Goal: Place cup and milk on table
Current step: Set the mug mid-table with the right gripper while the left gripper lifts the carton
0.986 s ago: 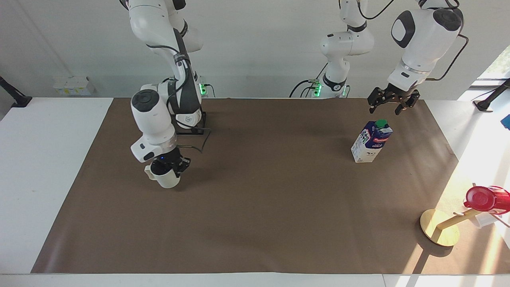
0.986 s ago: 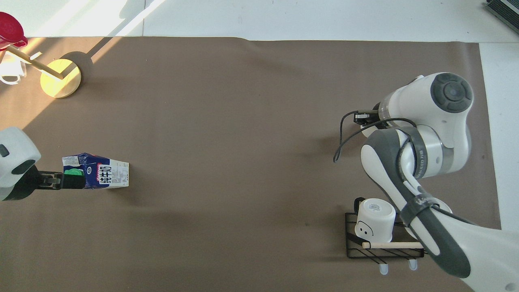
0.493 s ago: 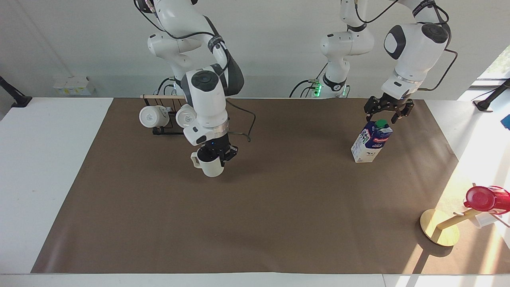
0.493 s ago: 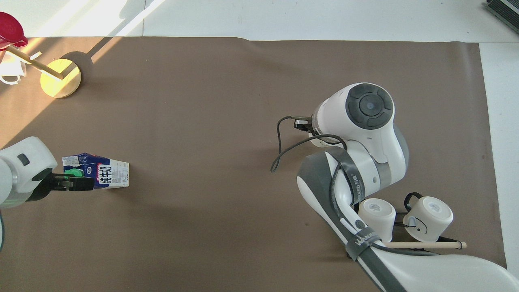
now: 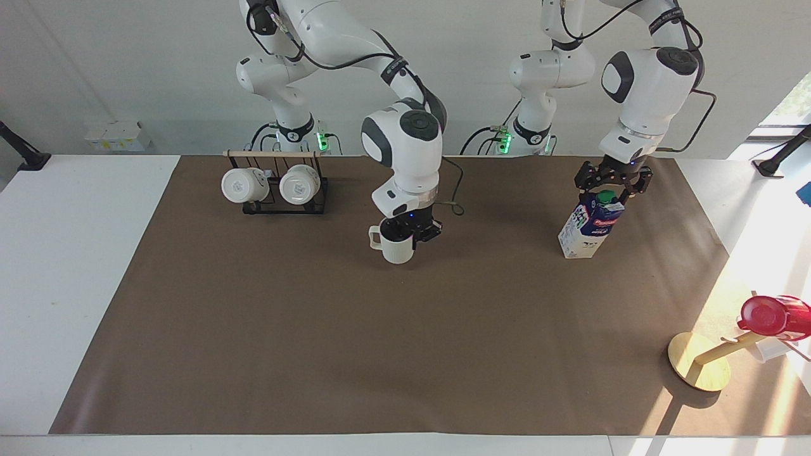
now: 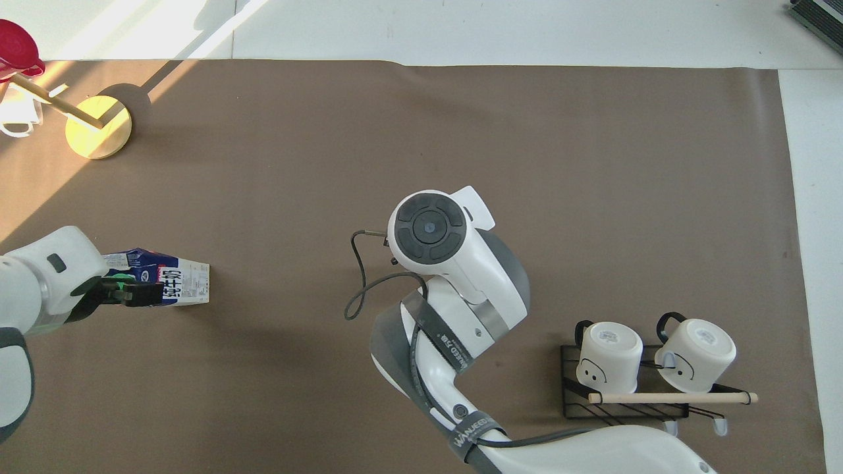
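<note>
The right gripper (image 5: 405, 229), clamped on the rim of the cup (image 5: 394, 246), now holds the mug low over the middle of the brown mat, toward the robots' edge of the table (image 5: 89, 253), after sweeping in 1 second from the right arm's end past the rack of 2 white mugs (image 5: 274, 187), which stands uncovered again near the robots' edge. Whether the cup's base touches the mat cannot be told; it looks just above or barely on it, so the set-down appears close. At the left arm's end, the left gripper (image 5: 609, 182) has come down from above and to one side of the milk (image 5: 589, 225) and now brackets the carton's green cap with its fingers spread wide, not yet closed; the carton stands upright on the mat where it was. That suggests a grasp at the top is next, though a pinch so high on a tall carton could tip it. The facing view shows the cup, its handle and the gripper's hold; in the overhead view the right arm's wrist hides the cup entirely. The overhead view shows the left gripper (image 6: 132, 293) lying across the milk (image 6: 176, 283) top, and the wooden stand (image 6: 97, 125) with the red cup (image 6: 16, 49) near the corner farthest from the robots.
</note>
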You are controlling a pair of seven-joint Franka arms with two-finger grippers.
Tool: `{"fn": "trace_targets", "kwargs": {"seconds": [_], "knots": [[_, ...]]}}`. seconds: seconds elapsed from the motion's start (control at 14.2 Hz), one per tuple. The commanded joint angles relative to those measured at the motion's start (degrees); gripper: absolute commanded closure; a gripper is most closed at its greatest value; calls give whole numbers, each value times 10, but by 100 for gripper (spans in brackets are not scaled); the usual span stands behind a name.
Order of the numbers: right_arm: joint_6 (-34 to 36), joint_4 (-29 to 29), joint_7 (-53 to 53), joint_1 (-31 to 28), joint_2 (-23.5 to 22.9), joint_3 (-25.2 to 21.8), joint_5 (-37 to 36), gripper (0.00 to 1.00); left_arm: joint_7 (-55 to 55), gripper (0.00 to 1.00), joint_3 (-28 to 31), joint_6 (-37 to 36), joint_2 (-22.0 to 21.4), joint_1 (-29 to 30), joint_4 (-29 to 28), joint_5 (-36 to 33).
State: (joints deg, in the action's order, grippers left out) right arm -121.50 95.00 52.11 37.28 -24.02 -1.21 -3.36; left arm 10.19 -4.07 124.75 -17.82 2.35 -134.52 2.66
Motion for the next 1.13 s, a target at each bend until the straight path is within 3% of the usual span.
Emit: {"fn": "trace_targets", "kwargs": {"seconds": [0.0, 0.28, 0.42, 0.49, 0.56, 0.63, 0.85, 0.92, 1.06], "knots": [[5, -26, 44, 22, -31, -2, -11, 100, 2, 0, 5, 23, 5, -9, -7, -10], [-8, -19, 51, 30, -33, -1, -7, 100, 3, 0, 5, 29, 15, -8, -6, -10], [-14, -12, 64, 39, -40, -1, -10, 94, 3, 0, 6, 30, 16, -8, -6, -10], [-15, -12, 65, 39, -40, -1, -10, 83, 3, 2, 6, 29, 16, -8, -6, -10], [-16, -12, 66, 39, -40, -1, -10, 62, 3, 6, 6, 29, 16, -8, -6, -10], [-16, -12, 66, 39, -40, -1, -10, 52, 3, 13, 6, 29, 16, -8, -6, -10], [-18, -16, 83, 38, -39, -2, -11, 47, 4, 28, 6, 27, 23, -5, 2, -10], [-20, -16, 83, 34, -38, -2, -11, 34, 8, 32, 6, 27, 26, -2, 5, -10], [-19, -17, 83, 31, -26, -5, -2, 19, 10, 39, 6, 23, 29, -2, 11, -10]]}}
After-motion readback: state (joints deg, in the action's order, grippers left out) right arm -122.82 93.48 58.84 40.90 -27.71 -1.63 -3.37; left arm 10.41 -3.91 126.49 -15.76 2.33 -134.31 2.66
